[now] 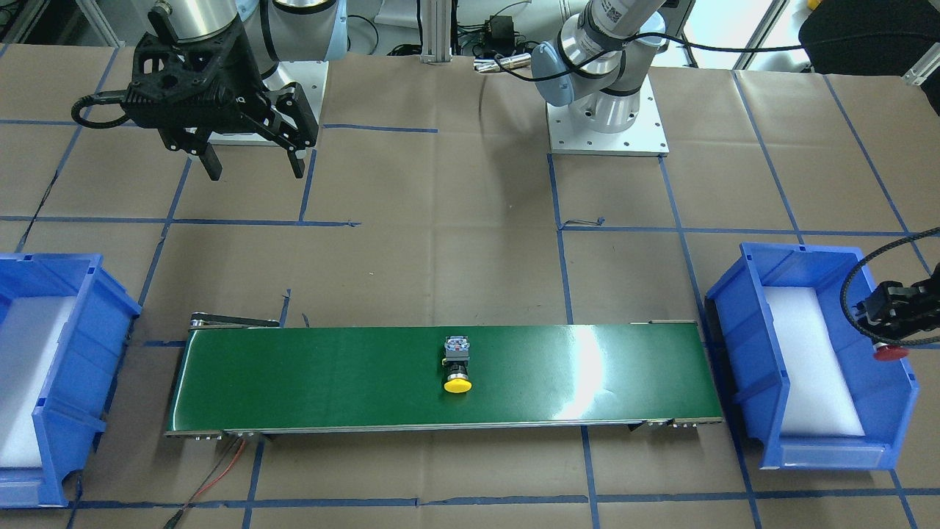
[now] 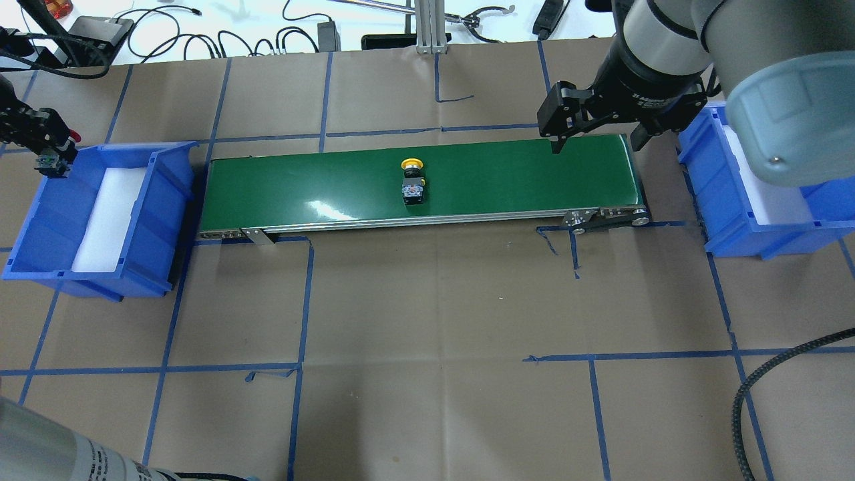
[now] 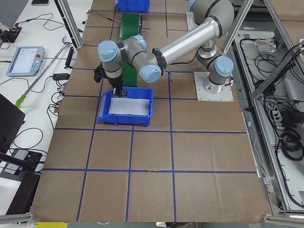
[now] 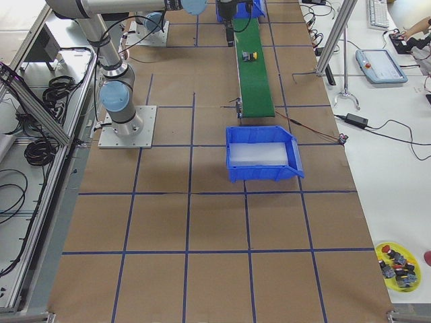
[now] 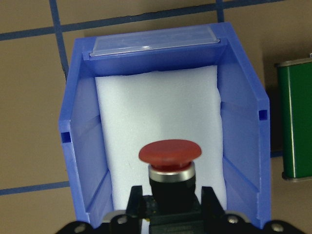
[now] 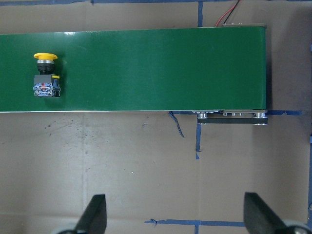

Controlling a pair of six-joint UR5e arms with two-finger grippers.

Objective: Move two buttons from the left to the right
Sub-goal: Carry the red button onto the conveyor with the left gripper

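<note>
while the yellow button (image 1: 457,365) lies on the belt (image 1: 330,375), my left end effector (image 5: 171,200) clamps the red button (image 5: 169,155). right end effector (image 1: 255,167) stands apart; neither is delivered yet, i judge.

Yellow-capped button (image 1: 457,365) lies sideways on green belt (image 1: 330,382); red-capped button (image 5: 170,168) hangs gripped.

Glossy green belt (image 1: 330,378), matt paper (image 1: 455,264)
</note>
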